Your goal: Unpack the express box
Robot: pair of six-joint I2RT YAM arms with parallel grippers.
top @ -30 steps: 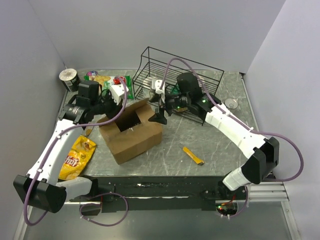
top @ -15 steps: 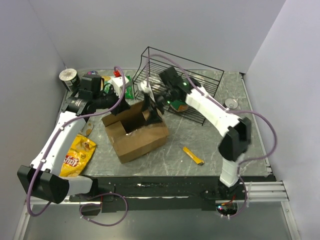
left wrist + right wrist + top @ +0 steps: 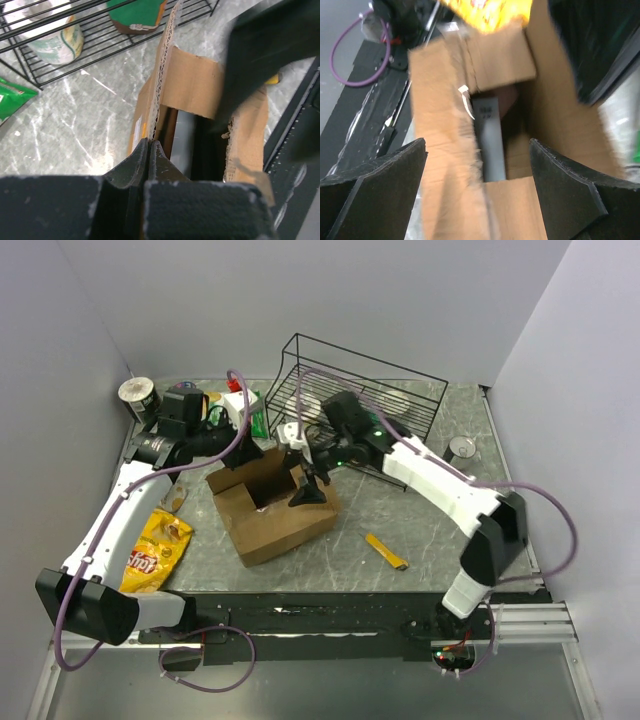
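A flap of the express box (image 3: 270, 505) is pinched flat by the left gripper (image 3: 148, 150), its fingers (image 3: 127, 167) pressed together on the cardboard, so the box is steadied directly ahead of it. The right gripper (image 3: 477, 160) is spread wide just above the opening, a grey packet (image 3: 489, 145) seen straight below. Closing on the near flap between its fingers is called for, to pull the flap open. A grey marbled table (image 3: 430, 530) is underneath, a wire basket (image 3: 400, 400) behind the right gripper, plain pale walls (image 3: 300, 290) all round

Brown cardboard on grey marble.
Plain brown express box (image 3: 278, 522), grey white-veined table (image 3: 430, 530), black wire basket (image 3: 400, 390), yellow chip bag (image 3: 150, 555), orange sachet (image 3: 386, 551), green packet (image 3: 258, 419).
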